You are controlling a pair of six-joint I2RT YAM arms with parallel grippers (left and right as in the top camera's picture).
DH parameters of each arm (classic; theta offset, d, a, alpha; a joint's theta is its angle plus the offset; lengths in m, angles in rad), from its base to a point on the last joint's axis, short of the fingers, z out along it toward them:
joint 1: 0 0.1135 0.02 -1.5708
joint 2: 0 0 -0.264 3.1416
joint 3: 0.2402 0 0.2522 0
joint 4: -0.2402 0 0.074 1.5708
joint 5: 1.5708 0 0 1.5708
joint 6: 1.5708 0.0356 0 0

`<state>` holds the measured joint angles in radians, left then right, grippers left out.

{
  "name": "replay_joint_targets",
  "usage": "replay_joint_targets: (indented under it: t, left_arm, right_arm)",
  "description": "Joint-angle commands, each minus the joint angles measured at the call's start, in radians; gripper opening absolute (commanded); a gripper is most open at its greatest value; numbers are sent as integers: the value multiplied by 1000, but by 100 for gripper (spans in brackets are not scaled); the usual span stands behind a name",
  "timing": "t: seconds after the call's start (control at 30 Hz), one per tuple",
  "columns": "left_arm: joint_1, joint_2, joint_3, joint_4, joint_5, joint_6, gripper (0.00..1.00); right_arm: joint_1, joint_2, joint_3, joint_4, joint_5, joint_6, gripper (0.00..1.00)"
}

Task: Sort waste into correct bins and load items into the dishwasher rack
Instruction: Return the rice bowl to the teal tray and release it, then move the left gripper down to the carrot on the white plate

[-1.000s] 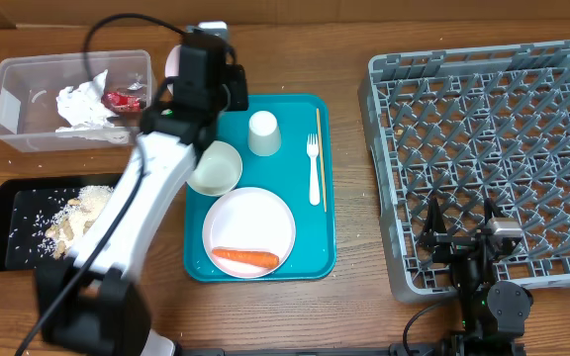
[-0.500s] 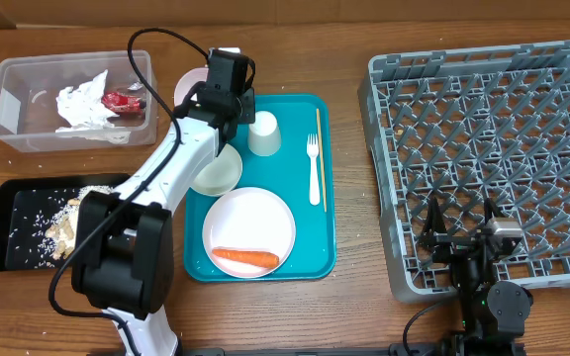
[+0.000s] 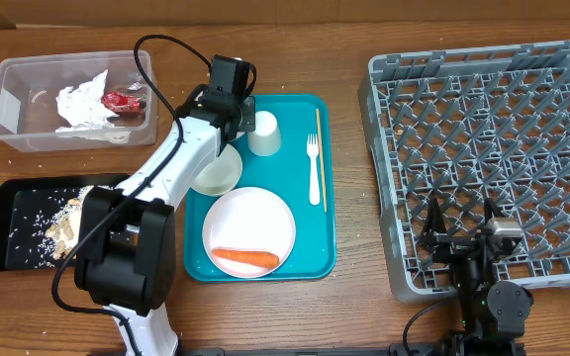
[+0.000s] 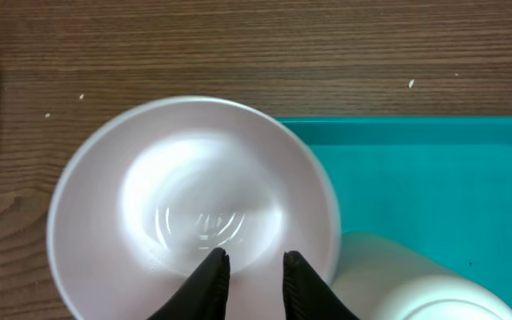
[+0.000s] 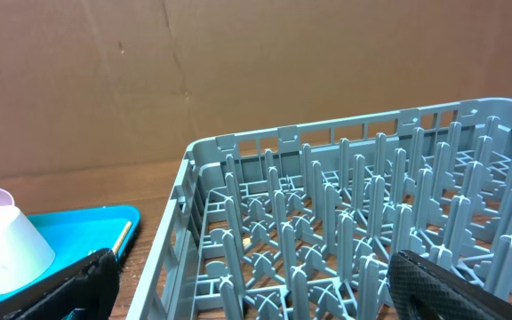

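At the top-left corner of the teal tray, the left gripper hangs over a small white bowl. Its jaws are only a crack apart above the near rim, and I can't see them gripping anything. That bowl seems to sit partly on the wood and partly over the tray's lip, so to my eye it could rock or skid if the fingers pinch its thin rim off-centre. The pale cup stands just beside it and looks easy to knock over. The carrot lies loose on the plate, and I'd expect it to roll off if the plate were lifted first. The right gripper waits at the near edge of the dishwasher rack, spread wide and empty. By my count there are two bowls, the other bowl being on the tray, plus one cup, one plate, one carrot, one fork and one wooden stick. There are two bins: a black tray holding nut bits and rice, and a clear tub holding crumpled paper and a red wrapper. Nothing is in the rack that I can see.
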<state>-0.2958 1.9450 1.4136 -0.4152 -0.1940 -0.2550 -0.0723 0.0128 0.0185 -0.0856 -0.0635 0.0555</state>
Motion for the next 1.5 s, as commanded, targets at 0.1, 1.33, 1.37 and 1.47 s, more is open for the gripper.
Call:
replay_joint_targets:
  t: [0.1, 1.33, 1.37, 1.47]
  left_arm:
    - [-6, -22, 19, -28, 6, 16, 36]
    - [-238, -440, -72, -889, 304, -4, 100]
    - [-238, -440, -72, -887, 274, -6, 100]
    - [-237, -440, -72, -880, 181, -42, 100]
  right_arm:
    - [-7, -10, -11, 6, -2, 0, 100]
    - [-7, -10, -11, 6, -2, 0, 100]
    - [-7, -10, -11, 6, -2, 0, 100]
    - [-7, -10, -11, 6, -2, 0, 100]
